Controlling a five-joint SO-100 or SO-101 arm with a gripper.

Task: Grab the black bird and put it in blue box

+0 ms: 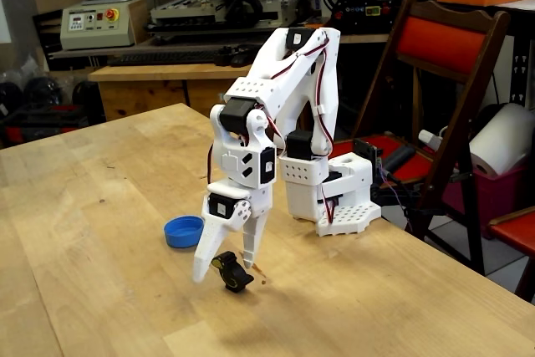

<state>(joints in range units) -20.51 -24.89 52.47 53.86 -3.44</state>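
The black bird (233,274), with a yellow beak, sits on the wooden table (100,232) in the fixed view, leaning a little. My white gripper (224,272) points down over it, open. The bird lies between the two fingers, closer to the finger on the right in the view, and a gap shows between it and the finger on the left. The blue box (183,231), a shallow round dish, rests on the table just left of and behind the gripper, with nothing in it that I can see.
The arm's white base (334,198) stands at the table's right edge. A wooden chair with red pads (443,81) and a paper roll (501,140) are beyond that edge. A workbench with machines (167,31) lines the back.
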